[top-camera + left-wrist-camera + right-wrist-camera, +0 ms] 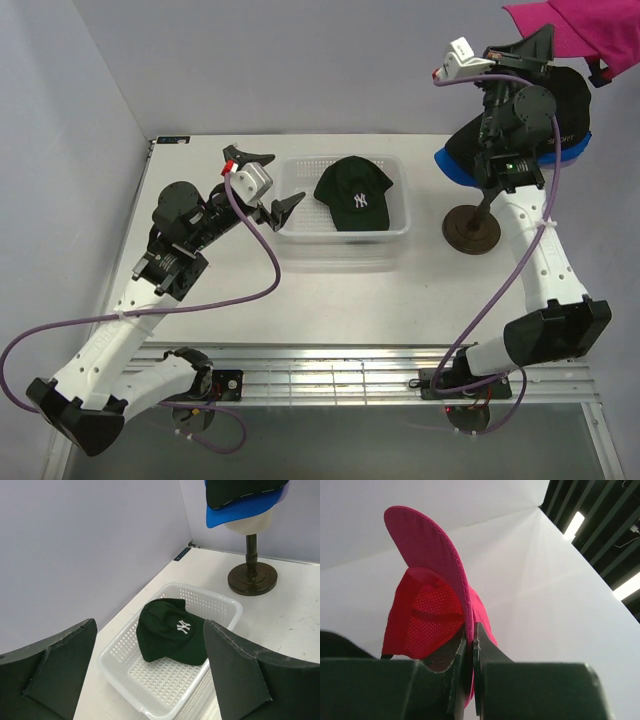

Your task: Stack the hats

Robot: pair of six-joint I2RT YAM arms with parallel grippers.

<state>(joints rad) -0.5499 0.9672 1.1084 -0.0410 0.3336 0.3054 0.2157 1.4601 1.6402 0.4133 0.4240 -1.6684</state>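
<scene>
Magenta cap point(430, 580) is up high at the far right, brim pinched in my right tool point(470, 635), by the black cap point(568, 100) on the stand point(472, 230). Thin grip, I reckon: it could swing, land crooked, slide off. Left tool point(268, 180) spread wide beside the basket point(300, 165) holding the green cap point(353, 195).

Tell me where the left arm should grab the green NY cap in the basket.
Pinch the brim, coming down from above. The cap sits crown-up in the basket with its thin brim jutting toward the near side. The basket walls would likely block a sideways approach.
</scene>
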